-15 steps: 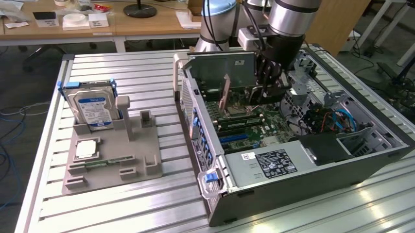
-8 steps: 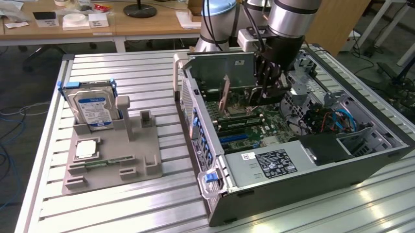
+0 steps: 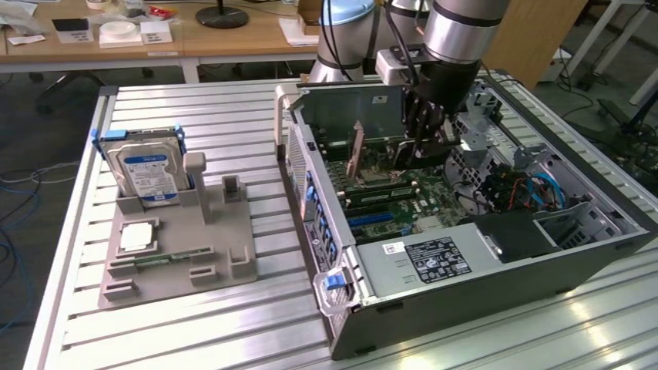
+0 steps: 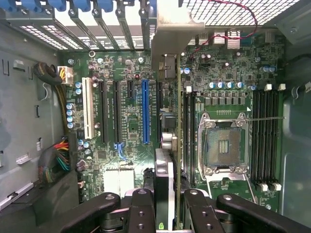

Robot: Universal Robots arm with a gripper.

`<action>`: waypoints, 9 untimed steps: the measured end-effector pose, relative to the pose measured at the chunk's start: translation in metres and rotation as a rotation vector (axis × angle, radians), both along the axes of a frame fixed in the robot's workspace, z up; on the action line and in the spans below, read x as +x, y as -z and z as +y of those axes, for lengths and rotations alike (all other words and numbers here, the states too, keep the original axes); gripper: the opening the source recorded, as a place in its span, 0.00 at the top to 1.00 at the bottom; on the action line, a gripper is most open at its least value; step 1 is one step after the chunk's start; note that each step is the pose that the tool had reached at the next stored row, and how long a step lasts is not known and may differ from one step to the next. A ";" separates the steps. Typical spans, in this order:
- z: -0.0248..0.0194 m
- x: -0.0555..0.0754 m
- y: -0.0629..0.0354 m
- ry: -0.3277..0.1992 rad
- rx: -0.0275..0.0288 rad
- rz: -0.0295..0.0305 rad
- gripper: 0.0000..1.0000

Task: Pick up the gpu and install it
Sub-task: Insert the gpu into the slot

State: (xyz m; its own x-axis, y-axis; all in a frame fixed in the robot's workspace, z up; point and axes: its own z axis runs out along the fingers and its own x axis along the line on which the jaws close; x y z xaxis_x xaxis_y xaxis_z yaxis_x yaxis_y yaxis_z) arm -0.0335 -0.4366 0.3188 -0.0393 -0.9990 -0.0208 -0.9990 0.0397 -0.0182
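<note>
Black pincer (image 4: pixel 167 206) clenched on gpu (image 4: pixel 178 145) (edge-on), card upright between its fingers (image 4: pixel 141 208), above motherboard (image 4: pixel 126 121)

A: Layout check?

B: Open PC case (image 3: pixel 494 254) takes center to lower right of the exterior frame, on the slatted table (image 3: pixel 236 116). Parts holder (image 3: pixel 180 247) sits at left, well apart from the case. Hard drive (image 3: pixel 149 173) stands upright at the holder's upper left.

A: Arm?

B: Arm drops in from the top edge, gripper (image 3: pixel 424 142) inside the case over the motherboard (image 3: pixel 411 208). The gpu (image 3: pixel 356 150) stands on edge between its fingers.

A: Wrist cam?

B: The gpu (image 4: pixel 165 184) runs up frame center, between the fingers (image 4: pixel 141 208). Slots on its left, CPU socket (image 4: pixel 222 148) on its right, RAM slots (image 4: pixel 266 136) further right.
</note>
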 end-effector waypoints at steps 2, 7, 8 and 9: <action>0.0000 0.000 0.0002 0.000 0.0000 0.0000 0.72; 0.0000 0.000 0.0021 0.003 0.0000 0.0000 0.72; 0.0000 0.000 0.0024 0.005 0.0000 0.0000 0.72; -0.0001 0.000 0.0027 0.007 -0.0001 0.0000 0.72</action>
State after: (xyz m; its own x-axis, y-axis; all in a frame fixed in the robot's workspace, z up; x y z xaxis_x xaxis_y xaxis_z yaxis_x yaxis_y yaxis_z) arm -0.0335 -0.4367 0.3160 -0.0459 -0.9987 -0.0207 -0.9988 0.0462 -0.0181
